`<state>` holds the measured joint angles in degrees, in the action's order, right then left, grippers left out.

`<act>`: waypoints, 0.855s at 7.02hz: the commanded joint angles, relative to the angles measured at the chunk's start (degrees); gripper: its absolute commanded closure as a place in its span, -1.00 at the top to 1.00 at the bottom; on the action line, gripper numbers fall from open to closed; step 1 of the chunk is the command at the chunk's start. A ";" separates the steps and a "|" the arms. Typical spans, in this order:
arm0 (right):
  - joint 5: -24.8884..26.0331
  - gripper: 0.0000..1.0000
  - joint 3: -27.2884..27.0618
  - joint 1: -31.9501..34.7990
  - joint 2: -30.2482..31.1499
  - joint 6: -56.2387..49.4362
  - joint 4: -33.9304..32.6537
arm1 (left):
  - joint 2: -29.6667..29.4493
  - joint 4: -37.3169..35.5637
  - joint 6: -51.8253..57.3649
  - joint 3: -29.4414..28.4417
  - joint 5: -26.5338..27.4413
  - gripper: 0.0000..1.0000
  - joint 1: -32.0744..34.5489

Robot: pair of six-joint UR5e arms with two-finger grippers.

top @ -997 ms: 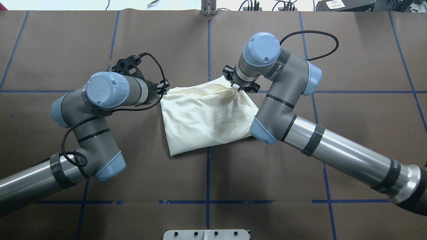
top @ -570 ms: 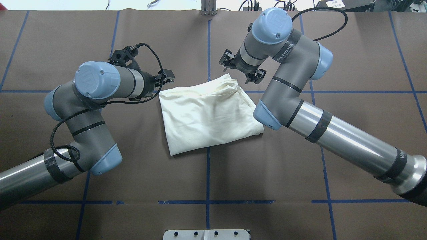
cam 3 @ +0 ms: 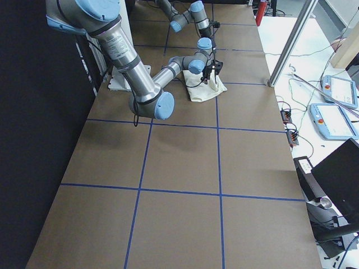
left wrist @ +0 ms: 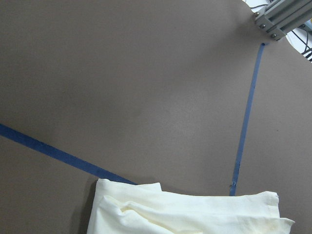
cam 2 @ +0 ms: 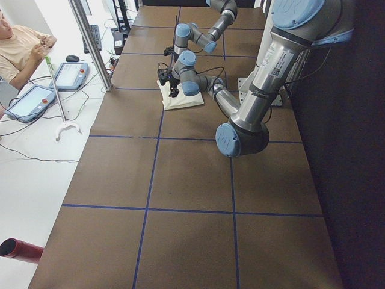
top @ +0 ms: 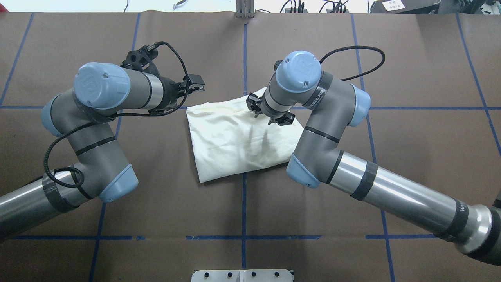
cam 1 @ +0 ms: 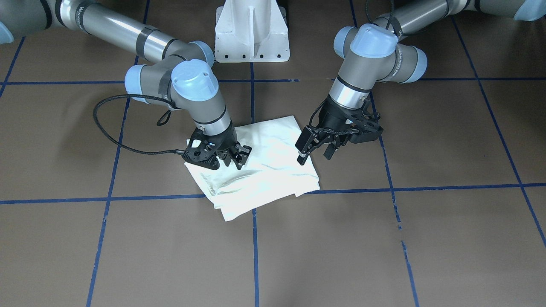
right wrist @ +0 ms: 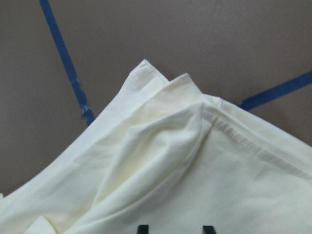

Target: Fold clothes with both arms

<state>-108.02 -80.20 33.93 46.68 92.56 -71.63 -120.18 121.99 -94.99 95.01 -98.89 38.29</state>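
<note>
Folded cream shirt (top: 235,145) on the brown table (top: 164,188), right gripper (top: 269,115) spread apart over its far edge, left gripper (cam 1: 315,157) also apart, just beside it

Cream shirt (top: 235,145), brown blue-lined table (top: 313,219)

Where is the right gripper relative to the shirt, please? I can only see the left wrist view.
Observer: The right gripper is over the far part of the shirt, towards its right side.
Operator: Is it gripping the shirt?
Observer: It looks open: the right wrist view shows its fingertips apart.
Operator: And the left gripper?
Observer: The left gripper is open and empty, near the shirt's far left corner.
</note>
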 commanded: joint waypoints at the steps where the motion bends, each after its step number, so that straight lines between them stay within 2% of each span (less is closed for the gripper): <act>1: 3.06 -1.00 3.18 -0.45 -0.71 -2.10 0.26 | 0.12 0.00 -0.19 0.26 0.01 1.00 0.11; 3: 3.78 -1.00 11.17 1.13 -4.91 -5.44 1.05 | 0.21 0.00 -0.46 0.26 0.01 1.00 0.11; 4: 2.74 -1.00 16.52 4.10 -7.63 -7.89 3.75 | 0.21 -0.09 -0.46 0.35 0.01 1.00 0.11; 5: -0.41 -1.00 21.01 8.13 -10.09 -11.66 3.95 | 0.21 -0.09 -0.63 0.52 0.01 1.00 0.03; 6: -0.96 -1.00 23.66 10.52 -10.38 -12.74 6.13 | 0.21 -0.09 -3.33 0.26 0.01 1.00 -0.58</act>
<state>-107.46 -60.72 41.00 37.68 82.16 -67.51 -119.97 121.92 -96.25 95.40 -98.88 38.19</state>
